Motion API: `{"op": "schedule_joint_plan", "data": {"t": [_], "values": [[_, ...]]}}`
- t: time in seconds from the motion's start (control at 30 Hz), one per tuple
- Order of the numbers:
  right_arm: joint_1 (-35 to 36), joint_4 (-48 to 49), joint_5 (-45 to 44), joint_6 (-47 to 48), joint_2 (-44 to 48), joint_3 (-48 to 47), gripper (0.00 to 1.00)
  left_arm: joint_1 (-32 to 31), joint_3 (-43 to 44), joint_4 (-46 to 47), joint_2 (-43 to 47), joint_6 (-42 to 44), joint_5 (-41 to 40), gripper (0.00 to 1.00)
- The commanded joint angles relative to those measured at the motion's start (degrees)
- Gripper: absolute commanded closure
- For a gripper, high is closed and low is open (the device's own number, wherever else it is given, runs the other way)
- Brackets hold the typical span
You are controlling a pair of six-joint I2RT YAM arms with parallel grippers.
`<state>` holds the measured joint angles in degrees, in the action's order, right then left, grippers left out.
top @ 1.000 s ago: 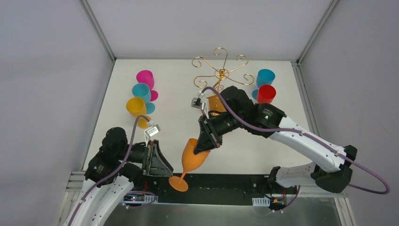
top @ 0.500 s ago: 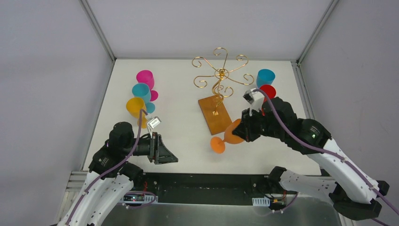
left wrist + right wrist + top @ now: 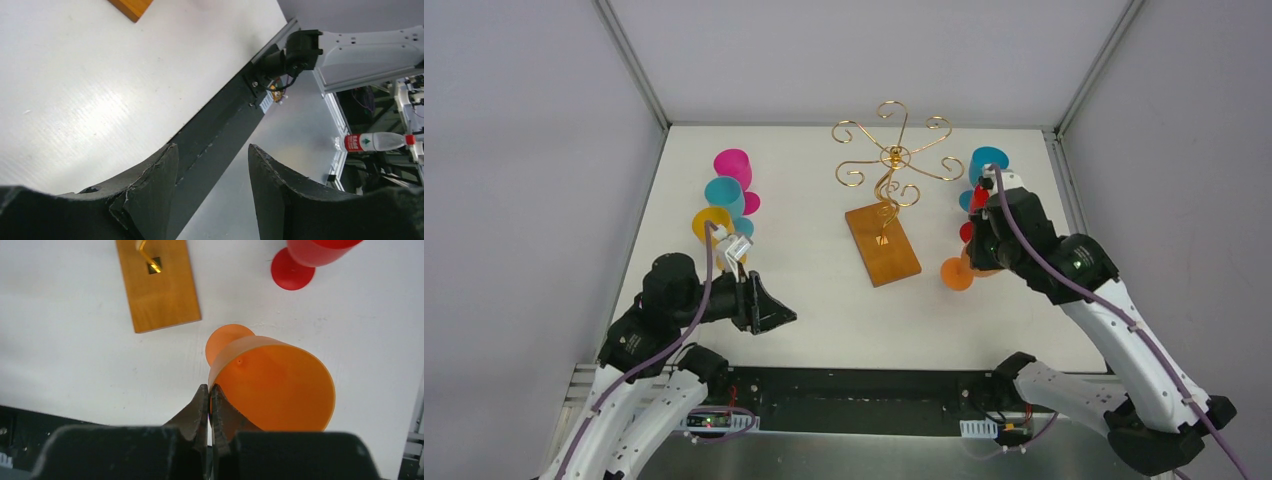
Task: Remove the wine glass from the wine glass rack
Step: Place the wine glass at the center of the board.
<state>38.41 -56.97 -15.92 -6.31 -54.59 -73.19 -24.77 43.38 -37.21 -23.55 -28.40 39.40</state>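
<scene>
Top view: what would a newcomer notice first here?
The orange wine glass, tilted, its rim pinched in the shut right end effector, right of the wooden base. Next, the gold wine glass rack at the table's far middle, nothing hanging on it, with pink, teal and yellow glasses standing to its left.

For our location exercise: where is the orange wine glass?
Top view, right side: the orange wine glass, pinched in the right gripper, lies right of the wooden rack base.

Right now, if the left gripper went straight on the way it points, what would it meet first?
Probably the black rail at the near edge, which shows in the gap of the open left gripper. Farther on stands the right arm's base. Height is unclear, so it may pass over the rail.
</scene>
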Motion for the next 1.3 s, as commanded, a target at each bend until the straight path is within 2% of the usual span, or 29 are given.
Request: {"op": "schedule_joint_plan", "data": {"t": [0.0, 0.23, 0.53, 0.63, 0.87, 1.27], "values": [[-5.2, -0.9, -3.2, 2.2, -2.3, -0.4, 1.00, -0.1, 0.3, -0.4, -2.2, 3.9, -5.5, 0.46], [-13.6, -0.3, 0.2, 5.0, -8.0, -0.7, 1.00, -0.1, -1.4, -0.5, -0.2, 3.4, -8.2, 0.46], [-18.3, 1.4, 0.2, 5.3, -15.0, -1.9, 1.00, -0.1, -1.9, -0.5, 3.6, 2.8, -8.9, 0.45], [-19.3, 3.2, 0.9, 5.1, -16.3, -1.8, 1.00, -0.1, -2.0, -0.5, 4.2, 2.7, -9.7, 0.45], [-20.3, 8.2, -3.7, 4.4, -19.4, -0.9, 1.00, -0.1, -2.0, -0.7, 4.9, 2.7, -10.4, 0.45], [-21.2, 9.8, -4.1, 3.8, -23.0, -1.0, 1.00, -0.2, -1.9, -0.8, 5.1, 3.0, -10.6, 0.45]]}}
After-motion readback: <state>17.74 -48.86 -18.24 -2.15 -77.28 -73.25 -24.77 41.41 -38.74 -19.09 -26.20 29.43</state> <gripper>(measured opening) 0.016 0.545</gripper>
